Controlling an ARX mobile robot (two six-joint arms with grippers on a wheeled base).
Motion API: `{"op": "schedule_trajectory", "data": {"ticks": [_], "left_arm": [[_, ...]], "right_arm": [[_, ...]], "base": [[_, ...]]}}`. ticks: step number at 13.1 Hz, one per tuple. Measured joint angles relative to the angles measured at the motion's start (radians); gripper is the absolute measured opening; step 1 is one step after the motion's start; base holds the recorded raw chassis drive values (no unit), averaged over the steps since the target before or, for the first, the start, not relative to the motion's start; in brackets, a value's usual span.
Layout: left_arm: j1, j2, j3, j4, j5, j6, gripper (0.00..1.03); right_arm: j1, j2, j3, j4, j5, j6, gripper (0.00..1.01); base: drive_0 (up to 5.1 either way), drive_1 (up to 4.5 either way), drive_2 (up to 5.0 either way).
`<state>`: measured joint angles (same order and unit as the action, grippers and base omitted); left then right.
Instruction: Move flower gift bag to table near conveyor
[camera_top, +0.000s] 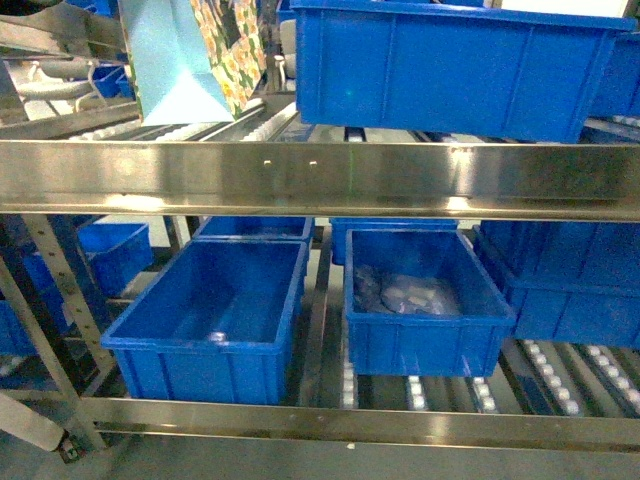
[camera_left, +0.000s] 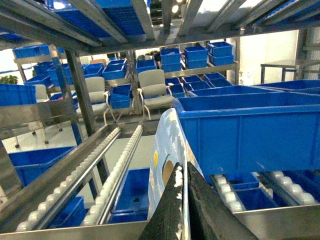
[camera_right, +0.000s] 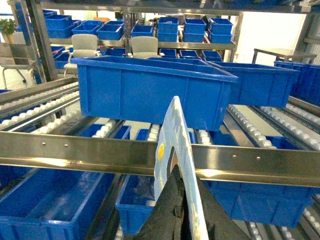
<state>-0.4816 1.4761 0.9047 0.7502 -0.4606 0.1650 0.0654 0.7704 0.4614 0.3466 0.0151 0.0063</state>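
The flower gift bag (camera_top: 190, 60), pale blue with a floral face, is held up by my grippers in front of the conveyor at the top left of the head view. Neither gripper appears in that view. In the left wrist view my left gripper (camera_left: 183, 164) is shut on the bag's pale blue top edge (camera_left: 162, 145), beside its handle hole. The right wrist view has my right gripper (camera_right: 184, 172) shut on a similar pale blue bag edge (camera_right: 172, 125) with a yellow dot, in front of the steel front rail (camera_right: 250, 162). The table is out of view.
A large blue bin (camera_top: 455, 65) sits on the upper lane right of the bag. Lower lanes hold an empty blue bin (camera_top: 215, 320) and one with wrapped items (camera_top: 425, 300). Roller tracks (camera_left: 112, 160) run left of the bag. Chairs (camera_left: 155, 92) and shelves of bins stand behind.
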Motion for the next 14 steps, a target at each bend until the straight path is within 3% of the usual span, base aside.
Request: {"op": "schedule_trajectory", "data": {"ticks": [14], "left_arm": [[0.0,0.0,0.0,0.002,0.0,0.0,0.02]], "right_arm": [[0.0,0.0,0.0,-0.001,0.0,0.0,0.02]], "base": [[-5.0,2.42,2.4]]}}
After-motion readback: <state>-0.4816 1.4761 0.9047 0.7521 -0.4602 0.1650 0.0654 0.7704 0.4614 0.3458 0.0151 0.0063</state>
